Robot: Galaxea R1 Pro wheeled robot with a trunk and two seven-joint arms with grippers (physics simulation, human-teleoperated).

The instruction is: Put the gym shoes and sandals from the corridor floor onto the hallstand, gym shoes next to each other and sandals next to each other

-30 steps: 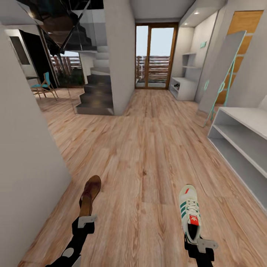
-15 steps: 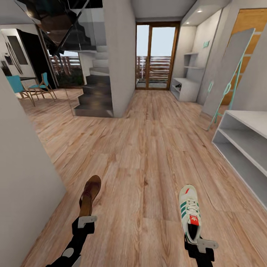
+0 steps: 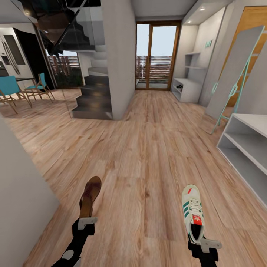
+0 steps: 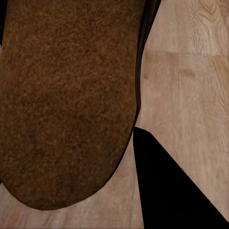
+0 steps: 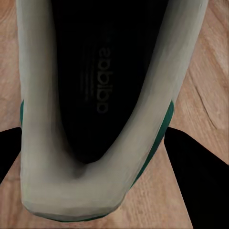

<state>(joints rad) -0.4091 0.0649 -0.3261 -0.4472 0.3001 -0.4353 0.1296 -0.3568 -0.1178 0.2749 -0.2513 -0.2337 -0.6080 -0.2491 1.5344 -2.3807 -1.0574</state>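
Note:
My left gripper [image 3: 86, 219] is shut on the heel end of a brown sandal [image 3: 90, 195], held toe-forward above the corridor floor [image 3: 148, 155]. In the left wrist view the sandal's suede sole [image 4: 67, 100] shows beside one black finger [image 4: 171, 191]. My right gripper [image 3: 200, 241] is shut on the heel of a white gym shoe [image 3: 193, 213] with green stripes. Its dark inside [image 5: 102, 76] lies between the black fingers [image 5: 200, 176] in the right wrist view. Far down the corridor on the right stands the pale-grey hallstand [image 3: 185, 91], with two floating shelves above it and something small and dark under its bench top.
A similar pale-grey unit [image 3: 246, 142] with two open shelf levels is close on my right. A tall grey panel on a teal frame [image 3: 231, 74] leans beyond it. A white wall [image 3: 22, 193] is near my left. A staircase [image 3: 94, 96] and glass doors [image 3: 155, 55] lie ahead, teal chairs [image 3: 11, 91] at far left.
The whole view has shifted, so the camera moved: the left wall and the near right unit slid outward and teal chairs came further into view. Both grippers kept their hold.

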